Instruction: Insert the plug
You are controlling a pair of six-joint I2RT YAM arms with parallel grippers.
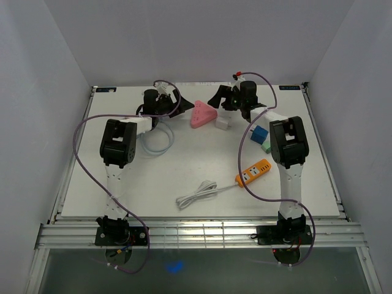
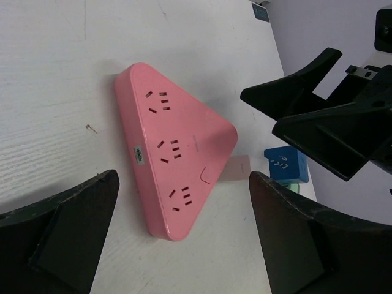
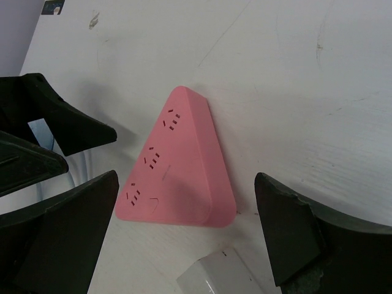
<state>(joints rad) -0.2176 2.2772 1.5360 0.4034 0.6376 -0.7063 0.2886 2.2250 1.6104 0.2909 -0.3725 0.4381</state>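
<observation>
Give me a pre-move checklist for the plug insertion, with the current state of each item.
1. Left end effector free: ok, open, holding nothing.
2. Right end effector free: ok, open, holding nothing.
3. Plug grasped: not ok, the white plug lies on the table beside the pink socket block.
4. Sockets free: ok, all three outlet groups on the block's face are empty.
5. Prong orientation: cannot tell, prongs not visible.
6. Arm-to-arm clearance: cannot tell, both end effectors flank the block closely.
</observation>
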